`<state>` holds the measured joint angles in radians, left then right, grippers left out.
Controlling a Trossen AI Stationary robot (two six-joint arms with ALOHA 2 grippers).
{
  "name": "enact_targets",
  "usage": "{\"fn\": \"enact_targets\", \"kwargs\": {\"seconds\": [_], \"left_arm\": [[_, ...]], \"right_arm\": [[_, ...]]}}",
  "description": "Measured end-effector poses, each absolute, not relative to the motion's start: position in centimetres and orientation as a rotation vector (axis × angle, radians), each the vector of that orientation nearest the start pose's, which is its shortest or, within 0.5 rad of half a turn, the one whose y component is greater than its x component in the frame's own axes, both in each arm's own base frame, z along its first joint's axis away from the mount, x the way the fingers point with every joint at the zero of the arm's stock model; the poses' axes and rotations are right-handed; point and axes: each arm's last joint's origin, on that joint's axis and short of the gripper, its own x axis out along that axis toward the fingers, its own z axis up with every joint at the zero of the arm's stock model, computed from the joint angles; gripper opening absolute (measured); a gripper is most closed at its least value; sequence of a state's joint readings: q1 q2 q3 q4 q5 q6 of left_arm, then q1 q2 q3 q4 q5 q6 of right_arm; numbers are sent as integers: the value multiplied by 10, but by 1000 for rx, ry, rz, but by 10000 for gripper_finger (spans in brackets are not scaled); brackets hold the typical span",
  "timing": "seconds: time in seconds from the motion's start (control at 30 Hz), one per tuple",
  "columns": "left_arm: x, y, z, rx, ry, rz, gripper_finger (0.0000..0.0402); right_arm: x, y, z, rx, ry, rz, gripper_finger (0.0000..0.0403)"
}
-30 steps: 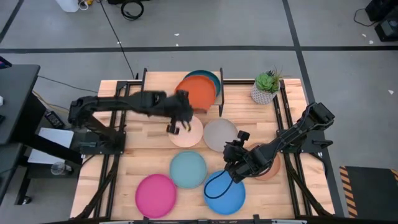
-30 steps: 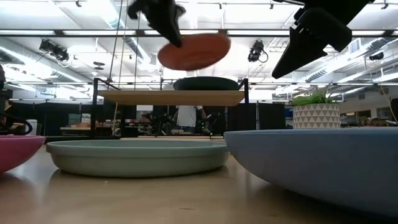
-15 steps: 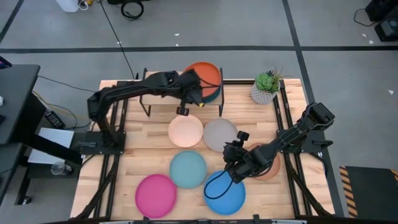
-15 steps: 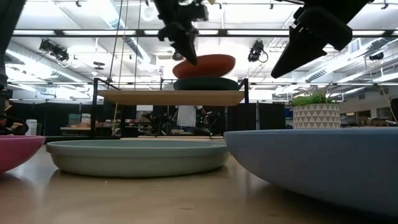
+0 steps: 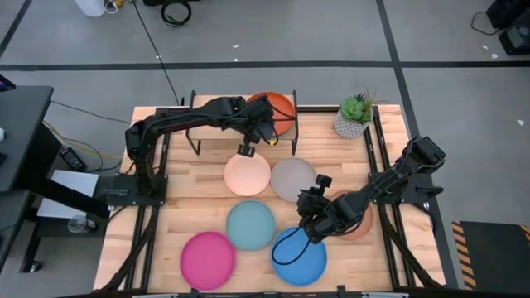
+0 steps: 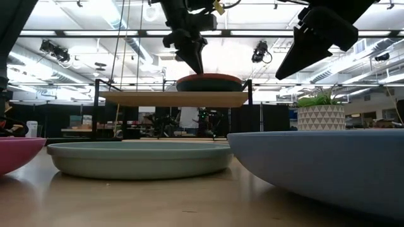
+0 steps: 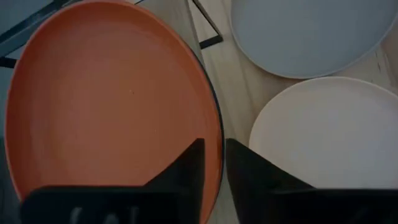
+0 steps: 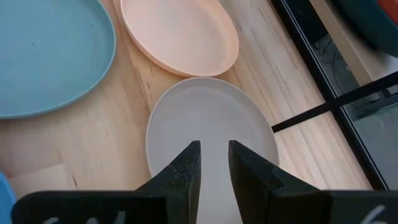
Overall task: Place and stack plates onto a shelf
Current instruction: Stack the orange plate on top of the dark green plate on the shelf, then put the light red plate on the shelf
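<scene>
The left gripper [image 5: 263, 126] hovered over the shelf [image 5: 217, 117] at the table's twelve o'clock edge, at the near rim of the orange plate [image 5: 277, 106]. That plate lay on top of the dark teal plate [image 6: 208, 86] on the right half of the shelf — in the low view the two sat nested, the orange rim just above the teal one. In the left wrist view the gripper's fingers [image 7: 186, 168] stood a narrow gap apart, straddling the edge of the orange plate; whether they pinched it or only bracketed it could not be told.

The right gripper [image 5: 312, 222] waited toward five o'clock, its fingers [image 8: 184, 171] a narrow gap apart and holding nothing, pointing at the grey plate [image 5: 293, 179].

On the table [image 5: 178, 211], the cream-pink plate [image 5: 247, 175] lay near the centre, touching or just beside the grey one at its three o'clock. The light teal plate [image 5: 250, 225] sat toward six o'clock, the magenta plate [image 5: 208, 260] at seven, and the blue plate [image 5: 299, 257] at five, just beneath the right gripper. The tan-brown plate [image 5: 358, 225] showed partly under the right arm — at four o'clock. A potted plant [image 5: 354, 116] stood at the one o'clock corner.
</scene>
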<state>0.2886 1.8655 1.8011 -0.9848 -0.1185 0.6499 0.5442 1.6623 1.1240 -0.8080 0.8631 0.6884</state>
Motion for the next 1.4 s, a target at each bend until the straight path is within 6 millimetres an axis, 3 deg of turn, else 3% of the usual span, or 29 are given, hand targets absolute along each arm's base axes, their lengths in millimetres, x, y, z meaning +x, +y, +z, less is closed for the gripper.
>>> {"fn": "enact_targets", "kwargs": {"seconds": [0.17,0.23,0.37,0.47,0.6,0.7,0.9,1.1,1.4], "left_arm": [[371,112,328,507,1122,76,120],[368,106,341,510,1080,90,132],[354,79,373,477,931,15,138],[344,51,372,438,903,-116,135],[326,12,345,426,945,-225,135],[313,-13,309,405,1005,-284,135],[290,-46,249,399,1122,-326,135],[277,-46,208,488,1186,-269,135],[274,-17,181,457,1157,-258,134]], "right_arm": [[272,139,208,-248,848,-581,89],[272,139,208,-247,848,-581,89],[271,139,210,-245,841,-581,89],[269,138,214,-244,825,-586,89],[268,137,221,-232,802,-588,89],[267,137,222,-226,795,-584,89],[269,138,222,-213,784,-581,89],[271,140,223,-187,769,-569,89],[274,142,224,-174,754,-548,89]]}}
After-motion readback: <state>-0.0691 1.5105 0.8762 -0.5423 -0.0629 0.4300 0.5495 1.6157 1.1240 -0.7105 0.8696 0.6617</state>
